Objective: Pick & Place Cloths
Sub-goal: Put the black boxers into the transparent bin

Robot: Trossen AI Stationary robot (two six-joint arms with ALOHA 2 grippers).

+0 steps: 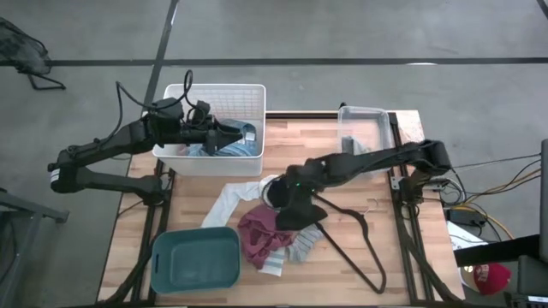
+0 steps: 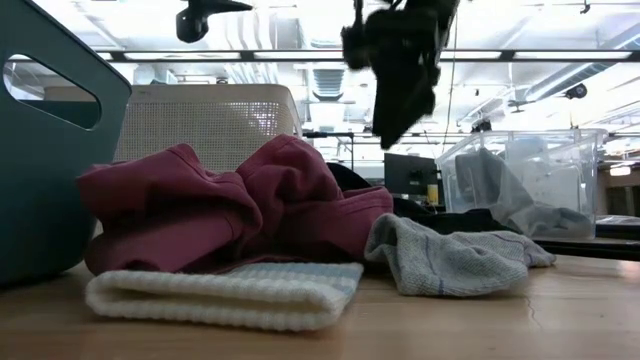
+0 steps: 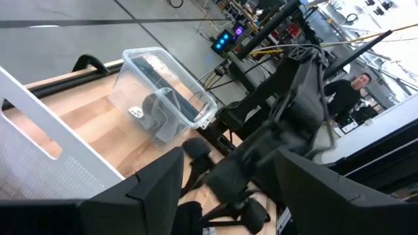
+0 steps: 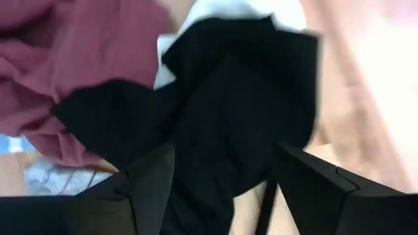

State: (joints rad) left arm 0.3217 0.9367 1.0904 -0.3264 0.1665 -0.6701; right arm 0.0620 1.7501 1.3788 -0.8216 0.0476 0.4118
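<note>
We note the right gripper closing above the black cloth, limp and crumpled, lying beside the maroon piece mid-tabletop; left gripper parted over the white basket

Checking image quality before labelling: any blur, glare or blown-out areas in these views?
Low view: ceiling lights blow out the top, so the right gripper is a silhouette. Right wrist view: the black cloth and maroon cloth are motion-blurred. High view: evenly lit, sharp. Left wrist view: slightly soft.
</note>
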